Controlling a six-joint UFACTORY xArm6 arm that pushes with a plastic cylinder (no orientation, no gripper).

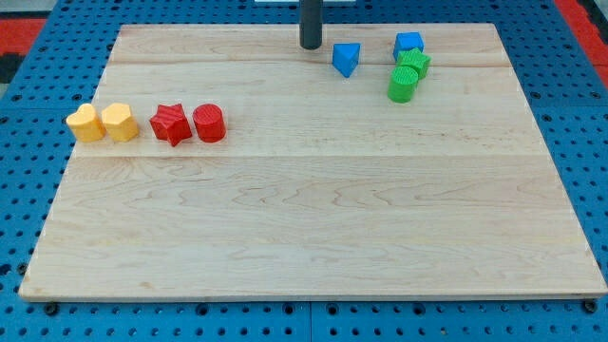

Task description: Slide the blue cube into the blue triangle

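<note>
Nearest the view's bottom lies bare pale wood of the surface (313,237), a rectangular board resting on a blue perforated base (19,190). Farther up, toward the view's left, four small blocks sit in a row. Two yellow rounded-edge plastic blocks (85,123) (120,123) touch each other at the far left. Just to their right come a red star-shaped block (171,123) and a red cylinder (208,123), which also touch.

Near the view's top, right of centre, the task's things are gathered. A blue plastic triangle (346,58) stands by itself. Right of it, with a gap between, the blue plastic cube (408,43) sits closest to the board's top edge. A green star-shaped block (413,63) presses against the cube's lower side, and a green cylinder (403,84) touches that star from below.

My end effector is a plain dark rod with nothing to open or close, and it grips nothing. My tip (311,47) rests on the surface just to the left of the blue triangle, slightly apart from it. That puts the triangle between my tip and the blue cube.
</note>
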